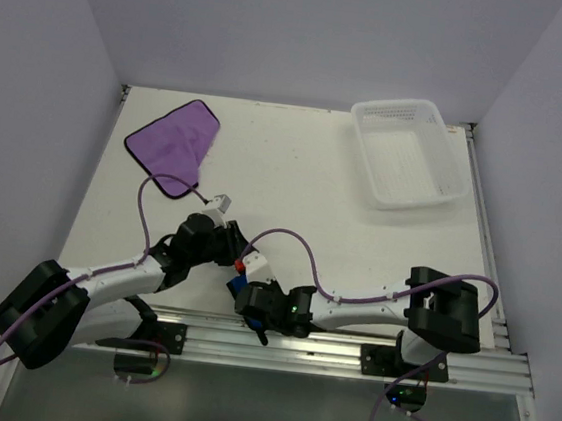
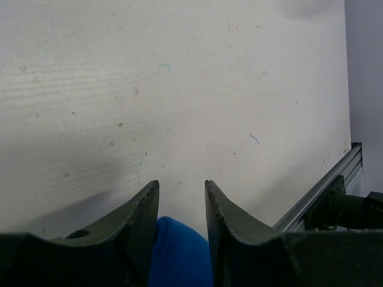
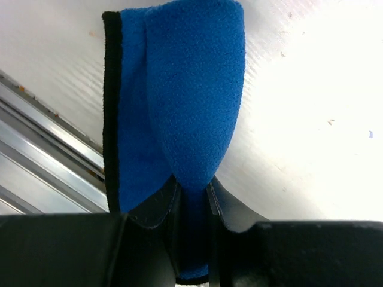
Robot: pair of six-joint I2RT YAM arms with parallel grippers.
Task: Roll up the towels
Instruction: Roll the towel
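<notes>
The blue towel point(image 3: 191, 89) is folded into a thick bunch with a dark hem along its left side. My right gripper point(image 3: 192, 179) is shut on its near end. In the left wrist view the same towel point(image 2: 179, 251) sits low between the fingers of my left gripper point(image 2: 182, 182), which are open and do not hold it. In the top view both grippers, left point(image 1: 229, 250) and right point(image 1: 252, 298), meet over a sliver of the blue towel point(image 1: 236, 285) near the table's front edge. The purple towel point(image 1: 172, 144) lies flat at the far left.
A white perforated basket point(image 1: 397, 109) stands at the far right corner of the white table point(image 1: 304, 183). An aluminium rail point(image 1: 347, 343) runs along the near edge, close under the grippers. Purple cables loop over both arms.
</notes>
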